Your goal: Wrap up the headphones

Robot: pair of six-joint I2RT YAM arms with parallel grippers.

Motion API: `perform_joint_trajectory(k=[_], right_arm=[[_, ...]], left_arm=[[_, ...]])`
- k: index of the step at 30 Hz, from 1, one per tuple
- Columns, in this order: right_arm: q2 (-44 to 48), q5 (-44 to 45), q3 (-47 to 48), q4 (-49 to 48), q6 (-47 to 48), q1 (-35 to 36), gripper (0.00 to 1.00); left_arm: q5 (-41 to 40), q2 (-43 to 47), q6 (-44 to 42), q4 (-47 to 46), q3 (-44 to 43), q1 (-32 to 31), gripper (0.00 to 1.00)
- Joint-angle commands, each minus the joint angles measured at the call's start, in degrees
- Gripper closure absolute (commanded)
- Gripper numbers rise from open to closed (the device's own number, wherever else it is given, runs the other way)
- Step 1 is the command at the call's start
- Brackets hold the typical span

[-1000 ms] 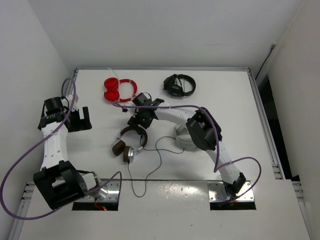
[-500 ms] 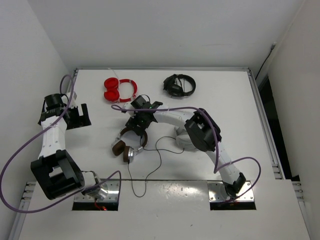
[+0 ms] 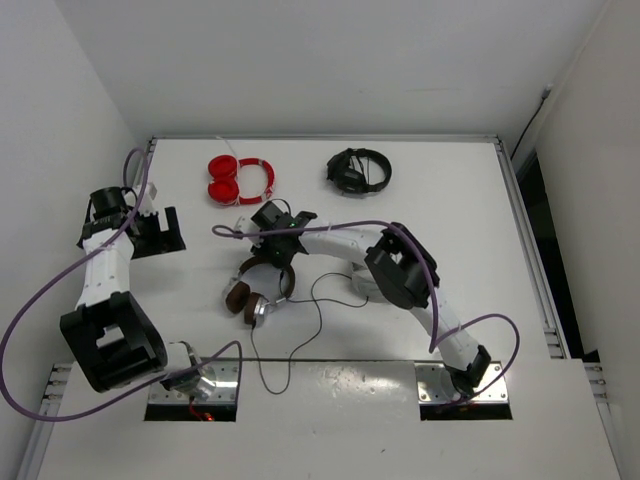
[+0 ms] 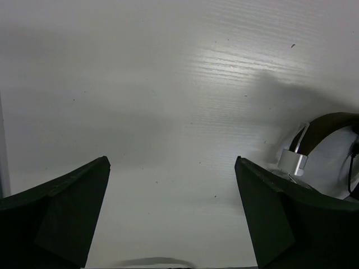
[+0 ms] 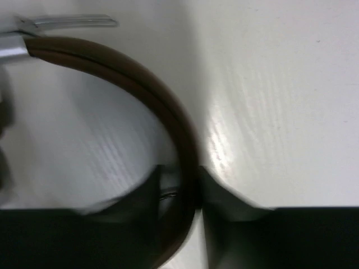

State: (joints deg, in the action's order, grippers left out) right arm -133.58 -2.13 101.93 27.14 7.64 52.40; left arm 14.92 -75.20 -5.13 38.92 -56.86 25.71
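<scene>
The headphones [image 3: 258, 290] lie near the middle of the table, with a brown headband, brown pads and silver cups. Their thin black cable [image 3: 318, 322] trails toward the near edge. My right gripper [image 3: 272, 252] sits on top of the headband. In the right wrist view the brown headband [image 5: 140, 78] runs between the fingers, and the right gripper [image 5: 182, 182] is shut on it. My left gripper [image 3: 155, 236] hangs open at the table's left side, well away from them. In the left wrist view the left gripper [image 4: 174, 213] holds nothing, and the headband [image 4: 328, 124] shows at the right edge.
Red headphones [image 3: 236, 180] lie at the back left. A dark pair [image 3: 358, 170] lies at the back centre. The right arm's purple cable [image 3: 340, 222] arcs over the middle. Raised rails line the table's left and right edges.
The right gripper slid a little left and down onto the headband and its jaws closed around it. The left arm drew slightly back to the left, its gripper still open.
</scene>
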Motion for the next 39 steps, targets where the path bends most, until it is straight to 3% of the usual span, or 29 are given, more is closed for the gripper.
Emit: perform_joint_trajectory(k=[1,4,10,19,23,29,39], right_arm=[[0.7,-0.9,-1.0,5.6,0.4,-0.5,0.81],[1.9,-0.9,-0.2,6.2,-1.3,-1.6,1.0],[6.8,4.5,6.3,6.9,-8.6,-5.0,1.0],[19.1,20.5,5.6,5.3,-17.9,-10.1,1.0],[19.1,21.0,6.3,6.9,-24.8,-14.1,1.0],[11.9,21.7,8.4,8.1,-30.2,-15.1,1.0],[3.2,20.7,9.6,9.3,-34.4,-9.4,1.0]], left_arm=[[1.7,0.1,-1.4,-1.5,-2.0,0.9,0.0],[2.7,1.5,-1.4,-3.4,-1.4,0.9,0.0],[5.2,7.9,0.1,-10.9,0.9,1.4,0.0],[19.8,10.1,6.3,-18.8,4.7,1.4,0.0],[22.2,12.7,8.0,-23.7,7.6,1.4,0.0],[19.5,12.1,8.0,-23.7,7.0,1.4,0.0],[16.3,14.5,4.8,-20.5,5.9,1.4,0.0]])
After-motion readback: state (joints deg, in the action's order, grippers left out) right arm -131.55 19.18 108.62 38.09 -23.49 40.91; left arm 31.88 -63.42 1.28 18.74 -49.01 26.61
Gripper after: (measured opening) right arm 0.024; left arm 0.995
